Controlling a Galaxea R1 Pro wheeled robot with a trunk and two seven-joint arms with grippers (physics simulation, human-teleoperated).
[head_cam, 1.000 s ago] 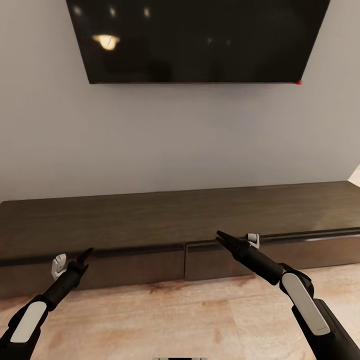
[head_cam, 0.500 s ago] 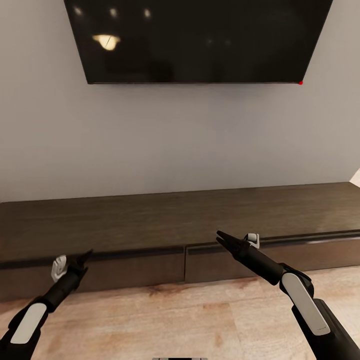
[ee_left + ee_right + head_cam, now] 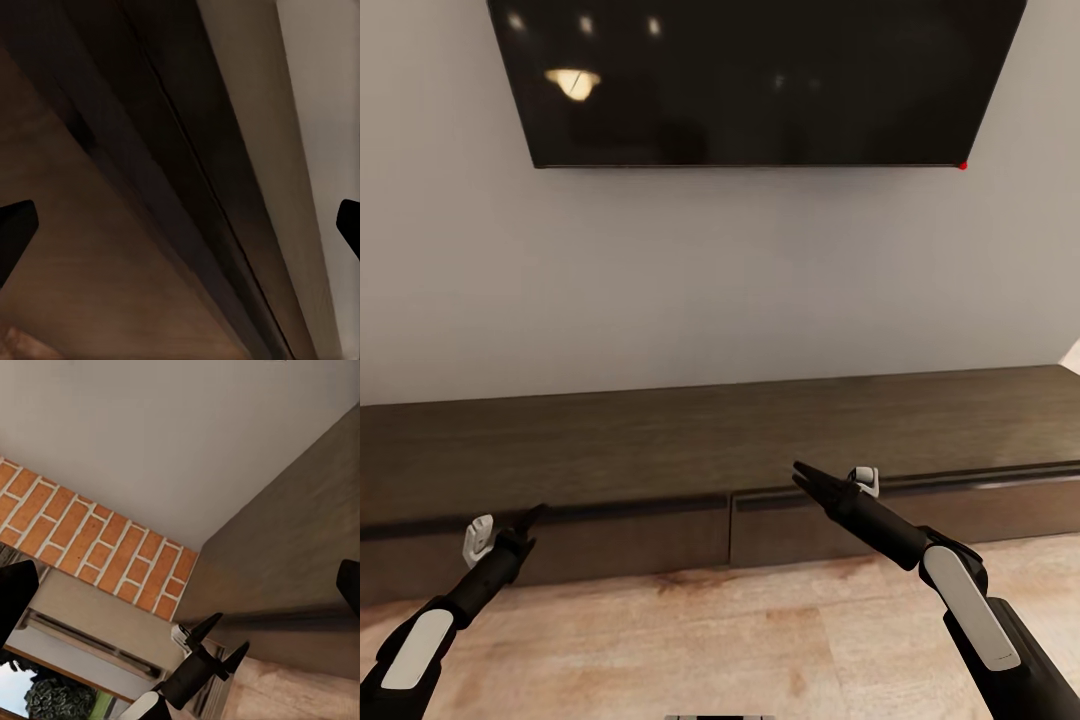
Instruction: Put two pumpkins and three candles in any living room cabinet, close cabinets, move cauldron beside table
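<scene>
while both fronts of the cabinet (image 3: 660,450) look shut, the left gripper (image 3: 510,527), jaws wide and empty, should hook the front's top edge.

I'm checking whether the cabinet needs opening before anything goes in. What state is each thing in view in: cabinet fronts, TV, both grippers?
cabinet: both visible fronts shut, flush under the top; nothing on its top.
TV: off, dark screen with ceiling lights reflected in it.
left gripper: open, empty, in front of the left cabinet front.
right gripper: open, empty, at the cabinet's top edge near the seam between the fronts.
</scene>
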